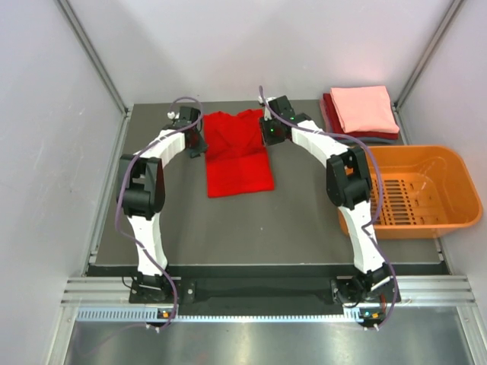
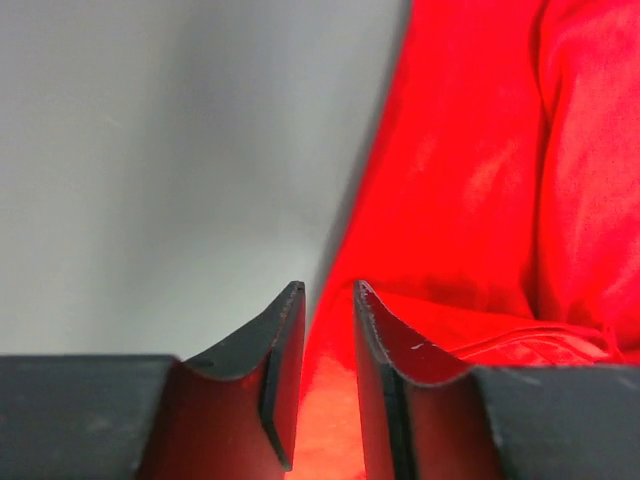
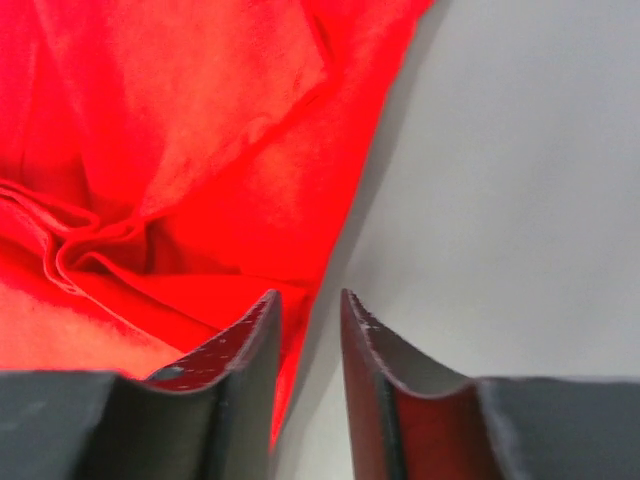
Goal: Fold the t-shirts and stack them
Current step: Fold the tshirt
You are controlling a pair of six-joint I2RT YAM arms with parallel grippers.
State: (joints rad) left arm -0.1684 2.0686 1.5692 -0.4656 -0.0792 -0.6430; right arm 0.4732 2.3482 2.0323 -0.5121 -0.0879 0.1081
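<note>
1. A bright red short-sleeved cloth t-shirt lies toward the far middle of the dark desk. Its upper part is rumpled, and an arm stands at either side.
2. The left gripper sits at the shirt's left edge. Its jaws are narrowly apart, and red cloth fills the gap.
3. The right gripper sits at the shirt's right edge. Its jaws are also slightly parted, and the side edge runs into the gap.
4. In the far right corner, a salmon-pink folded shirt tops a dark red folded shirt, just behind an orange plastic basket.
</note>
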